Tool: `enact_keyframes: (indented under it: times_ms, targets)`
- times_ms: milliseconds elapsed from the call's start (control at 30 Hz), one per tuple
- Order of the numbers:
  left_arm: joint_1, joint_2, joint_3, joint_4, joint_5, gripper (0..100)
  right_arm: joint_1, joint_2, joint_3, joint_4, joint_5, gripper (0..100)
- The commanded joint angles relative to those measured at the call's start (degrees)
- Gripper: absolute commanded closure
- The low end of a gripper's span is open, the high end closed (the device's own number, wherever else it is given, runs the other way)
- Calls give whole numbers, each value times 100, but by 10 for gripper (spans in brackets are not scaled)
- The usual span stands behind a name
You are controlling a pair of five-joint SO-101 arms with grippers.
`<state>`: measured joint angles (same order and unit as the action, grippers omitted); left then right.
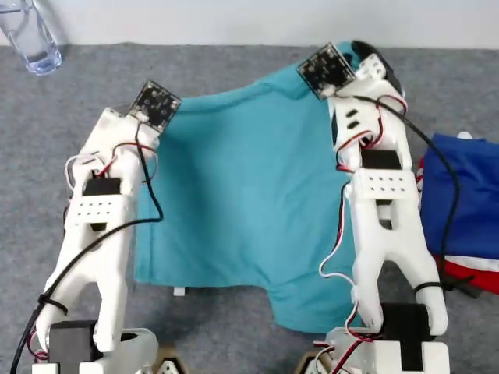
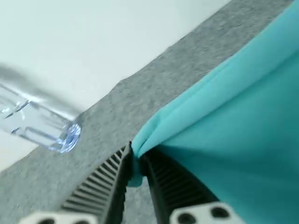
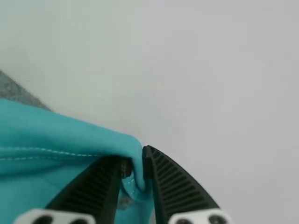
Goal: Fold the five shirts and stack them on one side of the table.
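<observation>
A teal shirt (image 1: 245, 202) is stretched over the grey table between my two arms. My left gripper (image 2: 136, 164) is shut on the teal shirt (image 2: 224, 140), pinching its far left corner above the table. My right gripper (image 3: 135, 164) is shut on the teal shirt (image 3: 56, 149) too, holding the far right corner where a line of white stitching runs. In the high view the left arm (image 1: 101, 210) stands at the shirt's left edge and the right arm (image 1: 382, 195) at its right edge. The shirt's near edge lies on the table.
Folded blue and red shirts (image 1: 464, 210) are stacked at the table's right edge beside the right arm. A clear plastic bottle (image 1: 31, 35) stands at the far left corner, and the clear plastic bottle (image 2: 39, 123) lies beyond the left gripper. A pale wall runs behind the table.
</observation>
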<state>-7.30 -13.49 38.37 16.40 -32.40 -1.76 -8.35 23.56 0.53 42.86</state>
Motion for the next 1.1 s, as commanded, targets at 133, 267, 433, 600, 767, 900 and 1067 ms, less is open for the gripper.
enact_keyframes:
  times_ms: [133, 267, 433, 600, 767, 900, 1067]
  targets:
    - [-35, -18, 708, -141, -958, 987, 31, -1209, 1793, 13, 527, 988]
    - [-70, -18, 1103, -114, -1160, 987, 145, -2044, 2848, 154, 651, 988]
    - [-62, -185, 1297, 862, -1530, 987, 242, -3125, 3253, 1833, 633, 988]
    - [-18, -870, 1305, 2382, -1538, 987, 286, -4031, 3262, 3916, 624, 988]
    - [97, -1415, 1464, 3446, -1547, 987, 286, -4857, 3411, 5446, 624, 988]
    - [237, -1600, 1895, 3763, -1662, 987, 286, -5402, 3736, 6246, 659, 988]
    - [211, -1714, 2044, 4123, -1908, 987, 286, -5965, 4079, 6976, 668, 987]
